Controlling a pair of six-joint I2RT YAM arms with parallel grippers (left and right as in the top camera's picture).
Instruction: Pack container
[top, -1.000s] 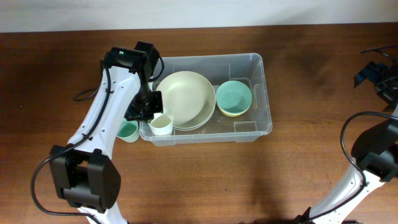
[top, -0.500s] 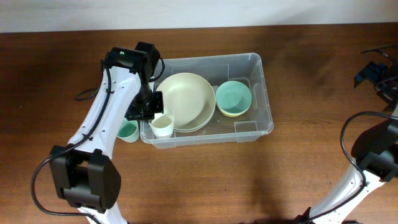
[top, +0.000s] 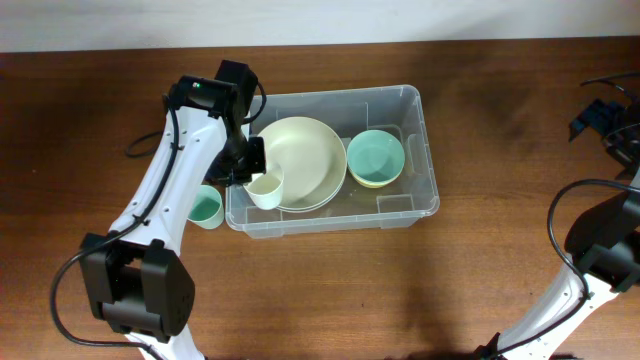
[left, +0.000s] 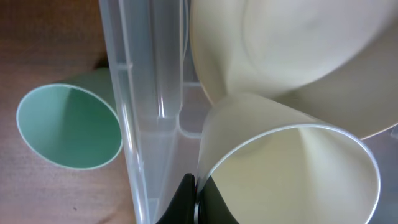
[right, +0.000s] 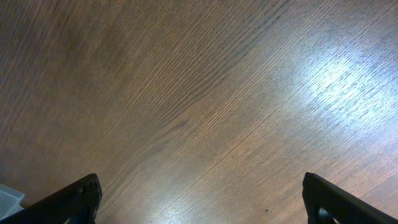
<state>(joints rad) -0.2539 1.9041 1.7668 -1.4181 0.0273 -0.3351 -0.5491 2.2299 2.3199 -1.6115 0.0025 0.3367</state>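
The clear plastic container (top: 425, 150) sits mid-table. Inside it lie a large cream plate (top: 305, 160) and a green bowl nested in a yellow one (top: 375, 157). My left gripper (top: 250, 172) is shut on the rim of a cream cup (top: 265, 190), held inside the container's left end against the plate; the pinch shows in the left wrist view (left: 198, 202), with the cup (left: 292, 174) beside the container wall (left: 146, 106). A green cup (top: 205, 209) stands on the table just outside the left wall, also in the left wrist view (left: 68, 127). My right gripper (right: 199, 199) is open over bare table.
The right arm (top: 600, 250) stands at the far right edge, with cables (top: 605, 115) behind it. A cable (top: 140, 150) lies left of the left arm. The wooden table (top: 330, 290) spreads in front of the container.
My left gripper has carried the cream cup a little up and right, further into the container toward the plate. The green cup outside is now more uncovered. The right arm has not moved.
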